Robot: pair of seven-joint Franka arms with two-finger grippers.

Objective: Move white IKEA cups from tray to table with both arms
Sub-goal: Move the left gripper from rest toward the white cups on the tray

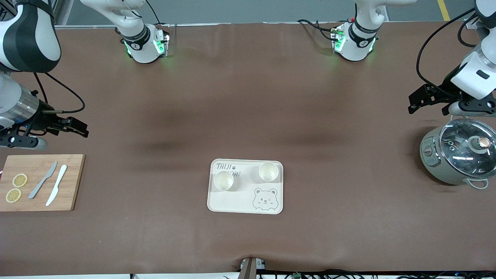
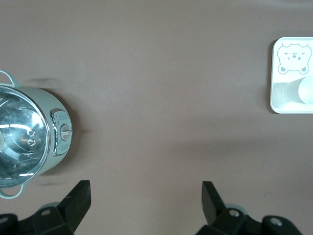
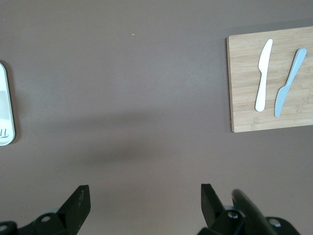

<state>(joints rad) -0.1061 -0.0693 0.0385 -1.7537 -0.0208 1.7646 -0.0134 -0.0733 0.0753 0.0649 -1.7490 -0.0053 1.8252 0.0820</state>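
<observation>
Two white IKEA cups (image 1: 224, 180) (image 1: 268, 171) stand on one bear tray (image 1: 232, 203). Left end effector (image 1: 416, 101) and right end effector (image 1: 79, 129) hover spread, empty, at the bench ends.

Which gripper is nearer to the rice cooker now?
The left gripper: it hangs open high up beside the rice cooker at its end of the table. The right gripper is open over bare table beside the cutting board at the right arm's end.

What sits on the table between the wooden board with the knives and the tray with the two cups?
Nothing: between the wooden board and the tray the front view shows only bare brown tabletop.
</observation>
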